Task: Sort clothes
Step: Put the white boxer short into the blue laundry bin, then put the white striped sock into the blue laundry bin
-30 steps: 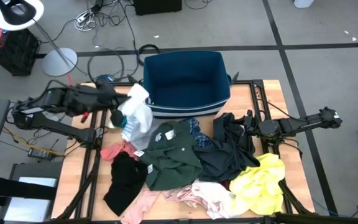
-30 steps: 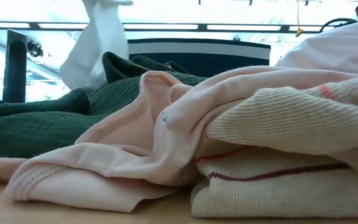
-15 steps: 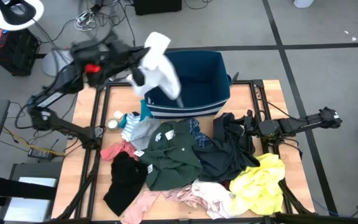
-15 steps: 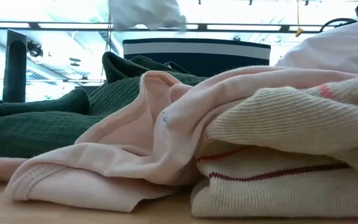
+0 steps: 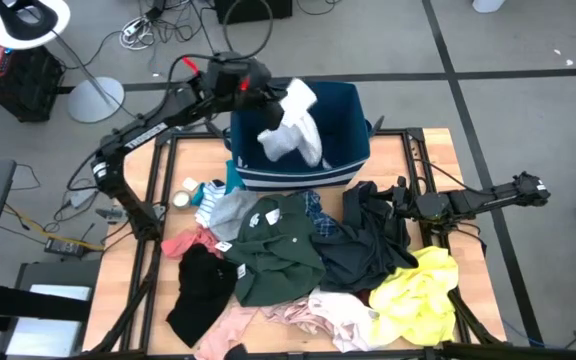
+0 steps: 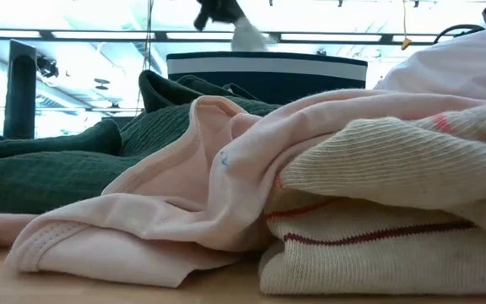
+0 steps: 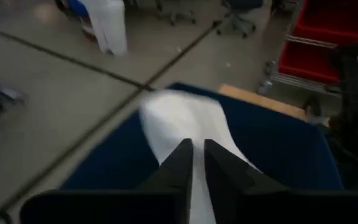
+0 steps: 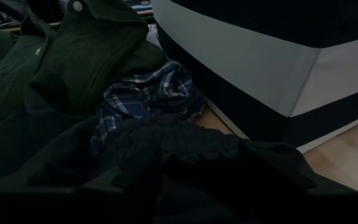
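Observation:
My left gripper (image 5: 266,95) is raised over the navy blue bin (image 5: 353,150) at the table's far edge and is shut on a white garment (image 5: 293,125); the low view shows both above the bin (image 6: 247,34). On the table lies the pile of clothes: dark green (image 5: 283,250), black (image 5: 203,290), yellow (image 5: 418,295), pale pink (image 5: 328,315), salmon (image 5: 188,242), blue plaid (image 5: 318,212). My right gripper (image 5: 400,203) rests low at the pile's right side, by a dark garment (image 8: 185,149). My left gripper pinches the white garment (image 7: 194,124) between its two fingers (image 7: 180,163), which stand almost together. The cloth streams out beyond the fingertips and hangs over the bin's inside, clear of the table. How many layers it holds I cannot tell.
Small round caps (image 5: 180,198) and a teal item (image 5: 208,190) lie on the wood left of the pile. The bin's striped wall (image 8: 247,68) stands close in front of my right arm. In the low view pink (image 6: 184,194) and cream ribbed (image 6: 378,169) cloth fills the foreground.
My left gripper has risen from the pile's left side and swung toward the far edge and to the right, out over the bin, carrying the white garment. The garment was lifted clear of the table and now swings over the bin's inside.

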Available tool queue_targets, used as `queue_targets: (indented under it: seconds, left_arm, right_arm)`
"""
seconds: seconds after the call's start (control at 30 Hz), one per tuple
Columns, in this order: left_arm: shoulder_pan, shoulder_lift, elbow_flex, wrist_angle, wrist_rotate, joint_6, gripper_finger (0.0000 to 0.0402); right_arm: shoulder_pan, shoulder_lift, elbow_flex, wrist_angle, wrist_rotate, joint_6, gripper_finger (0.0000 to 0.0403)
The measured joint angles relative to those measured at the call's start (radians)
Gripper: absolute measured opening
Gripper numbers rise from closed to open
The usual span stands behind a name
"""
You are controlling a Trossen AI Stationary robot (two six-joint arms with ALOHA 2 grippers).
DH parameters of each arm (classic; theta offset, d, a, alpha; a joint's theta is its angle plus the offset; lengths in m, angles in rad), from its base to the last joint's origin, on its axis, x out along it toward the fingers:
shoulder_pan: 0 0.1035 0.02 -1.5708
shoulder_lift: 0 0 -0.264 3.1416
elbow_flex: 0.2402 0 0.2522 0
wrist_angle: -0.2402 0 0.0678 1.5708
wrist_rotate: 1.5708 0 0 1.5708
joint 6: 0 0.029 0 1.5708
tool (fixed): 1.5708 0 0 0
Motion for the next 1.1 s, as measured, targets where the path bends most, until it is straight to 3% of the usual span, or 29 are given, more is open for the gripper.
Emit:
queue_targets:
  seconds: [0.13,0.33,0.63,0.77,1.1]
  left_arm:
    - [0.022,0.025,0.000,-0.065,0.097,-0.006,0.0079]
    - [0.027,-0.013,0.000,-0.104,0.096,0.051,0.0089]
    - [-0.067,-0.197,-0.013,-0.235,0.083,0.096,0.0089]
    - [-0.156,-0.308,-0.098,-0.288,0.004,0.089,0.0090]
    - [-0.326,-0.612,-0.484,-0.231,-0.211,-0.050,0.0090]
  right_arm:
    - [0.000,0.000,0.000,0.002,0.000,0.000,0.0216]
    - [0.000,0.000,0.000,0.004,0.000,0.000,0.0216]
    - [0.000,0.000,0.000,0.004,0.000,0.000,0.0216]
    - [0.000,0.000,0.000,0.004,0.000,0.000,0.0216]
    - [0.000,0.000,0.000,0.004,0.000,0.000,0.0216]
